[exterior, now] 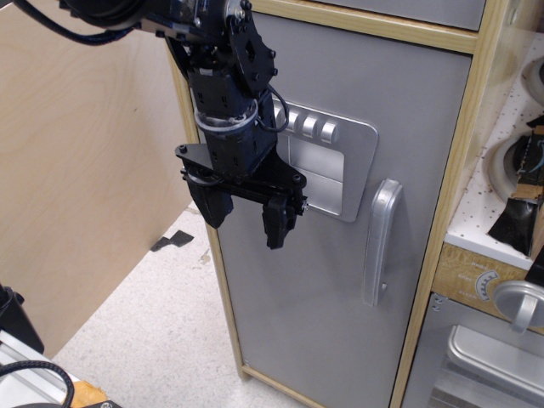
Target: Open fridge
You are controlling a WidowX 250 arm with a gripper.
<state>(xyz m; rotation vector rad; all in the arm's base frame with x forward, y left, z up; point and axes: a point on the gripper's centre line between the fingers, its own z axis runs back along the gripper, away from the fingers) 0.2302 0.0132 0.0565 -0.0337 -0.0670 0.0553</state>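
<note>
The fridge (340, 280) is a tall cabinet with a light wood frame and a grey door, which stands shut. A silver vertical loop handle (381, 242) is on the door's right side. A silver dispenser panel (327, 161) with three knobs is above and left of it. My black gripper (246, 221) hangs in front of the door's left half, fingers pointing down, open and empty. It is left of the handle, apart from it, and partly covers the panel's left edge.
A plywood wall (76, 170) stands on the left. A speckled floor (153, 314) lies below. A small grey oven (484, 357) with a round dial (486, 287) sits right of the fridge, under a white pegboard shelf (501, 170). Cables (34, 378) lie at bottom left.
</note>
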